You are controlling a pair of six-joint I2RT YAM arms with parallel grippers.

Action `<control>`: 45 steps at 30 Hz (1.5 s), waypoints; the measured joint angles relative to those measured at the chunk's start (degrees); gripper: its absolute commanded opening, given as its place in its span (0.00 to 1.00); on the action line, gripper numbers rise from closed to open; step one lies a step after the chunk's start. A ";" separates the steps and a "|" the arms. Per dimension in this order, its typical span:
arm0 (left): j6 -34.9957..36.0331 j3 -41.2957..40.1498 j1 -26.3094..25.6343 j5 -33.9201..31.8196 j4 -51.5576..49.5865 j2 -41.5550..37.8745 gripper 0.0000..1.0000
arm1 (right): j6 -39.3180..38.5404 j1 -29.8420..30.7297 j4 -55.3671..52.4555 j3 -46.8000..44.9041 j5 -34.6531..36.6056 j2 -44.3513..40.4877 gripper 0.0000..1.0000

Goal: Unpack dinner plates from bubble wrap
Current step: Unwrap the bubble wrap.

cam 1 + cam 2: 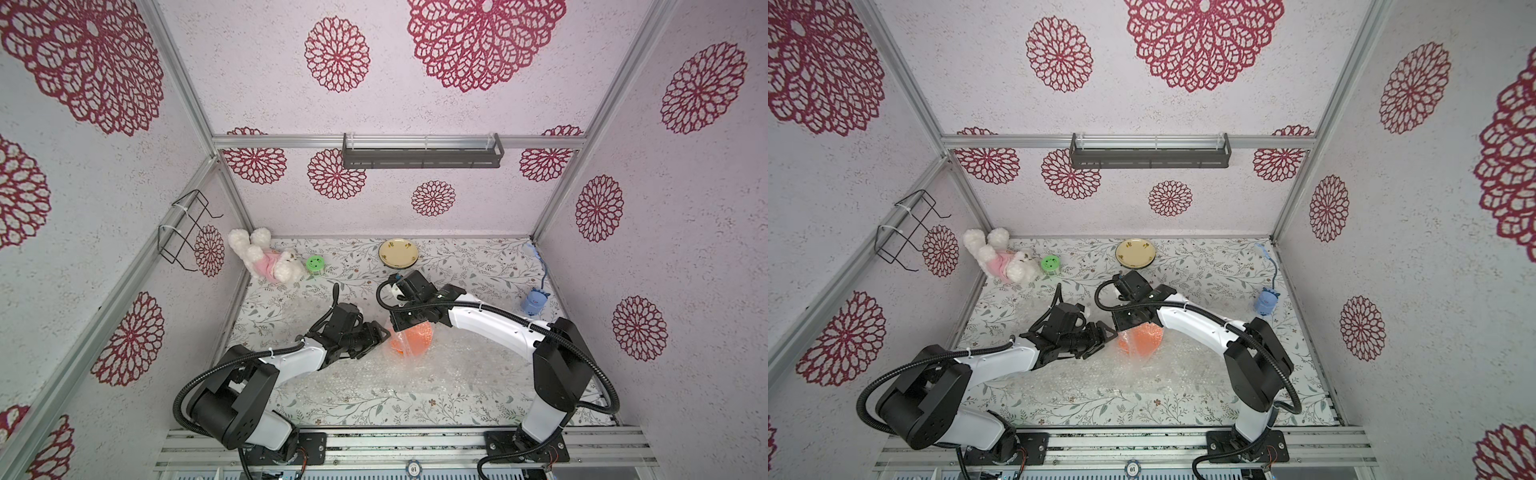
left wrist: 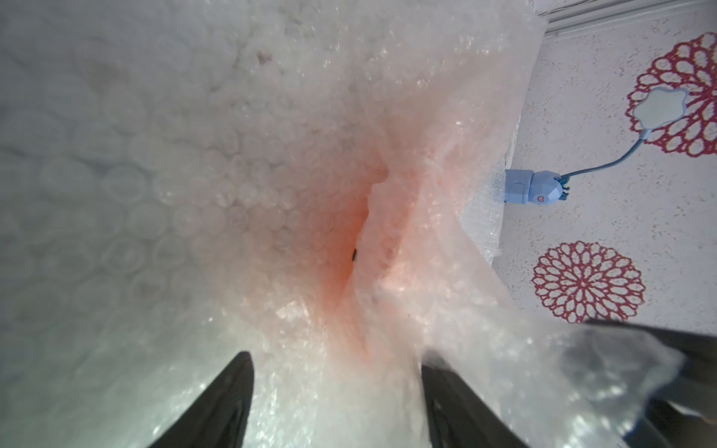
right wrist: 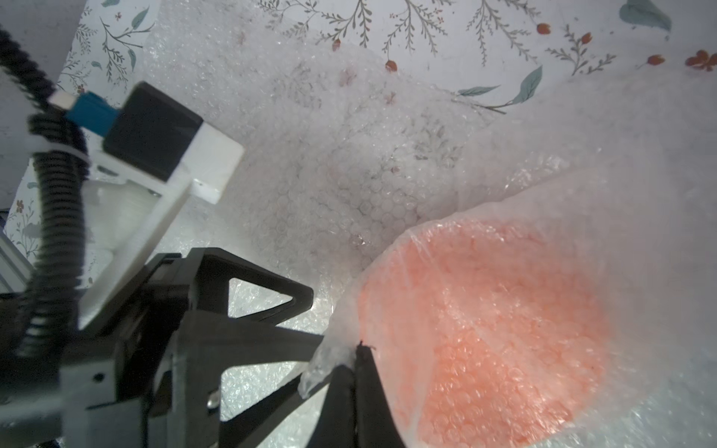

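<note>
An orange dinner plate [image 1: 411,343] [image 1: 1142,340] [image 3: 485,329], still inside bubble wrap [image 3: 640,194], hangs tilted over the middle of the table. My right gripper [image 3: 355,358] [image 1: 409,326] is above it, shut on a bunched edge of that wrap. My left gripper [image 2: 337,376] [image 1: 383,332] comes in from the left. Its fingers [image 2: 232,399] stand apart with a fold of the wrap between them. A cream plate with small flowers [image 1: 398,251] [image 1: 1136,253] lies bare at the back of the table. Loose bubble wrap sheets [image 1: 395,374] [image 1: 1100,374] cover the table's front half.
A white plush toy [image 1: 266,259] and a small green smiley disc [image 1: 315,264] lie at the back left. At the right side stands a blue toy lamp [image 1: 535,300] [image 2: 531,188]. A wire rack [image 1: 183,232] hangs on the left wall, a dark shelf [image 1: 422,151] on the back wall.
</note>
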 measured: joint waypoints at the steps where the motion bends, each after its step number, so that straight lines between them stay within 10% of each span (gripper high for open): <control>1: -0.07 0.44 0.00 0.00 0.39 0.72 0.57 | 0.00 -0.02 0.11 0.00 -0.20 0.00 0.00; 13: -1.03 3.02 -0.22 0.28 5.92 6.67 0.00 | -0.13 -1.79 1.51 0.02 0.17 0.02 0.00; 45: -6.01 1.53 -2.49 -6.29 5.20 4.24 0.00 | 3.65 -19.71 10.03 -14.60 1.36 -13.60 0.00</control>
